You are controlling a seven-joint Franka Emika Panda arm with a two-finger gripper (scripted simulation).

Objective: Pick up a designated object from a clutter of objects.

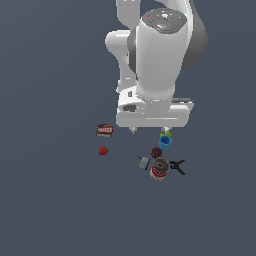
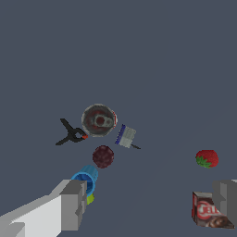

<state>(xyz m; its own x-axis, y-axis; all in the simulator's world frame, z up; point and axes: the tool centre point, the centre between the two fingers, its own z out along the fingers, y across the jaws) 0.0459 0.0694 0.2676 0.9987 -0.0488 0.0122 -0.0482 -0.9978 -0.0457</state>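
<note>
Nearest the wrist camera are the two grey fingers [image 2: 74, 203] of the gripper [image 2: 150, 203], spread wide apart with nothing between them and nothing touching them; the gripper hangs above the worktop [image 2: 139, 55]. In the wrist view one finger partly overlaps the blue cup [image 2: 86, 178] and the other overlaps the brown box [image 2: 208, 210], but both items lie on the surface below. The soup can [image 2: 99, 120] stands upright, its dark top and metallic rim facing the camera, in the middle of the clutter. The black clamp [image 2: 70, 134] lies just beside it on one side, and the small grey-blue piece [image 2: 126, 137] just beside it on the other. The dark red fruit [image 2: 102, 156] sits between the can and the blue cup. The strawberry [image 2: 207, 158] lies well apart from that group, near the brown box. In the exterior view the soup can [image 1: 159, 170] is below the white arm [image 1: 157, 65], toward the exterior view's right of the strawberry [image 1: 103, 150]. The worktop is a plain, flat dark blue-grey that fills both views; no walls or room features are visible.
</note>
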